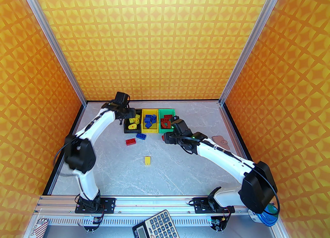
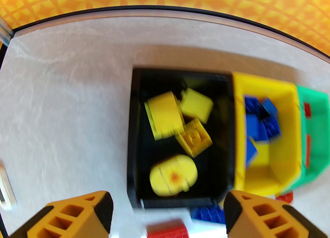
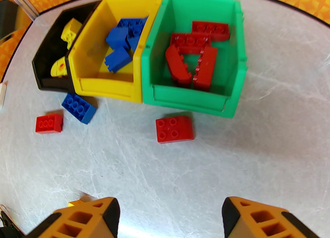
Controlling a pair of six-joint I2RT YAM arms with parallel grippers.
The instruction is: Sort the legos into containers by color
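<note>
Legos (image 1: 150,119) are mostly sitting sorted. Yellow legos (image 2: 165,118) are lying in the black bin (image 3: 46,58), blue legos (image 3: 118,48) in the yellow bin (image 3: 103,87), and red legos (image 3: 190,51) in the green bin (image 3: 185,100). The bins are standing side by side and touching near the far edge of the tabletop (image 1: 180,169), black on the left, green on the right.

Four pieces are lying loose:
- A blue brick (image 3: 78,108) is resting just in front of where the black and yellow bins meet; cannot tell if it is touching them.
- A small red brick (image 3: 49,123) is sitting near it, a bit left and toward the arms.
- A square red brick (image 3: 174,129) is lying just in front of the green bin, apart from it.
- A yellow brick (image 1: 147,160) is sitting alone mid-tabletop, well apart from the rest.

Left claw (image 2: 167,219) is hovering above the near end of the black bin with its fingers spread wide, gripping and touching nothing. Its wrist view is coming out blurred. Right claw (image 3: 170,219) is hanging over bare tabletop in front of the green bin, also gaping wide and empty. The square red brick is lying ahead of it, well clear of both fingers.

A calculator (image 1: 156,225) is lying below the arm bases.
</note>
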